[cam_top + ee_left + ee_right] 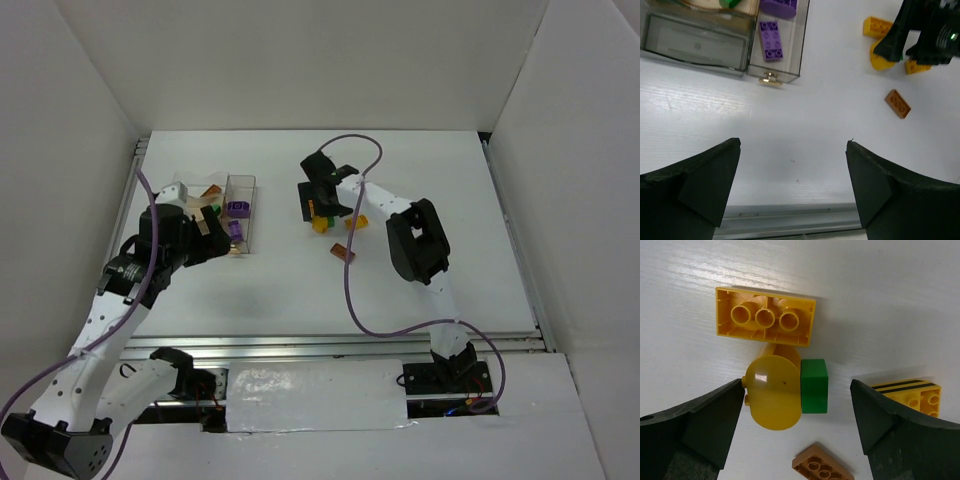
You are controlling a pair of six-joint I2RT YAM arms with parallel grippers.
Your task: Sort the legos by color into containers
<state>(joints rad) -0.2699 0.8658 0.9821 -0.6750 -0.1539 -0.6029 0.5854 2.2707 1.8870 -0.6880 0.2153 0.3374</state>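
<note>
Legos (320, 225) are in two spots right now: a loose bunch on the tabletop (430, 180) under my right claw (797, 390), and a few in the containers (747, 55). The right claw's fingers are wide apart with nothing gripped, straddling a rounded yellow piece (772, 400) that has a green brick (814, 385) touching its right side. Just past those is an upside-down yellow brick (765, 323). A yellow brick with black stripes (912, 392) sits off to the right, and an orange brick (821, 467) pokes in at the bottom of that wrist view. My left claw (792, 150) is spread apart too, empty, over bare tabletop just in front of the bins. The narrow bin (804, 40) has purple bricks (771, 40) in it. The wider bin (695, 45) shows a bit of green at the top edge, can't make out more.
</note>
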